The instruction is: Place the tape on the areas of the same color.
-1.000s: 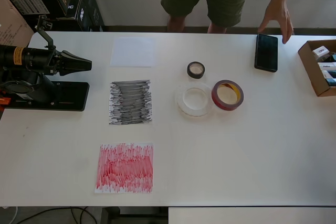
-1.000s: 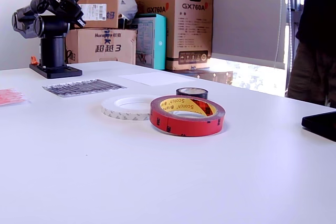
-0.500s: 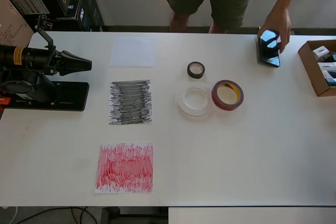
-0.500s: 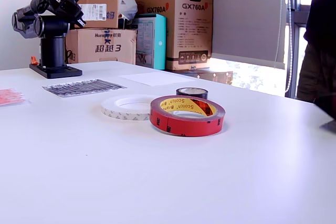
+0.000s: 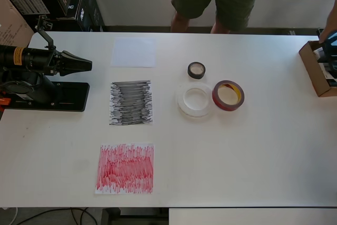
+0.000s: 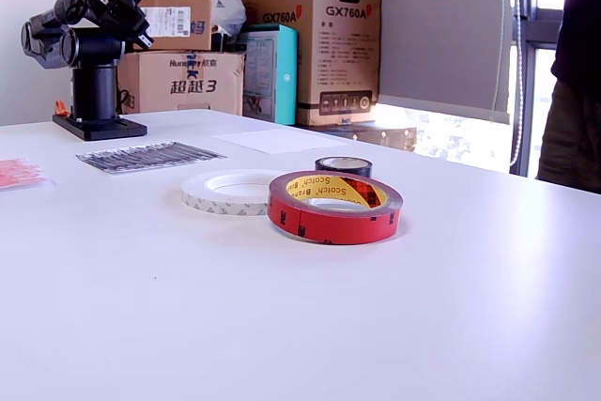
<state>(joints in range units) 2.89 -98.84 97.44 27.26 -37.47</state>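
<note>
We see the Piper arm (image 5: 37, 61) at the left edge of the overhead view, all black, built of rounded cylindrical segments on a flat rectangular black base plate (image 5: 52, 97). A yellow-orange label wraps one segment near the frame's left edge, and its gripper (image 5: 84, 66) tapers to a dark, pointed wedge. In the exterior view's upper left, the same body shows glossy black joint housings atop a short column.

We see the black roll (image 5: 196, 70), white ring (image 5: 195, 99) and red ring (image 5: 228, 95) lying flat, clustered, apart from the white (image 5: 134, 52), black (image 5: 131, 103) and red (image 5: 125, 168) sheets.
</note>
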